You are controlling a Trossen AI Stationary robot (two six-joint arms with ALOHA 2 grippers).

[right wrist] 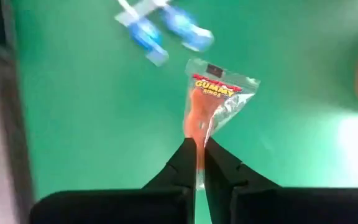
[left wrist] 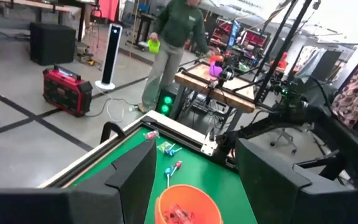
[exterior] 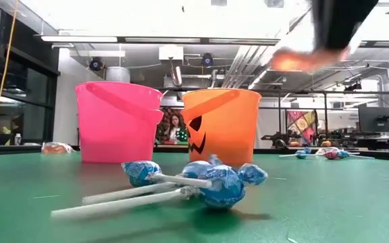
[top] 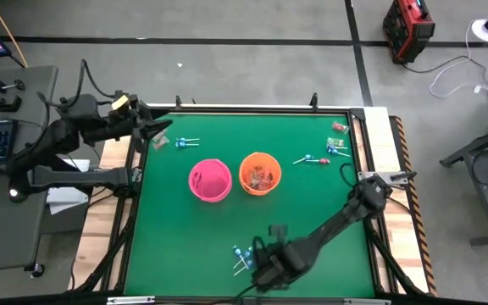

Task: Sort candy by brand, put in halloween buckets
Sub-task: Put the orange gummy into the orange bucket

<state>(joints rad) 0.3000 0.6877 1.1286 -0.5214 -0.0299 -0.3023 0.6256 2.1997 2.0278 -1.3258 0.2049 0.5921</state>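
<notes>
One gummy packet (right wrist: 213, 102) is pinched by its edge between the fingers of my right gripper (right wrist: 199, 163), hanging just ahead of the tips over the green table (right wrist: 73, 124). I judge the hold thin, so I should lift slowly and keep the wrist steady. Blue lollipops (right wrist: 163, 28) lie just beyond the packet; I must clear them. The orange bucket (top: 259, 173), already holding similar red pieces, sits farther ahead, the pink bucket (top: 209, 180) beside it. My left gripper (top: 152, 131) waits with fingers apart at the far corner.
</notes>
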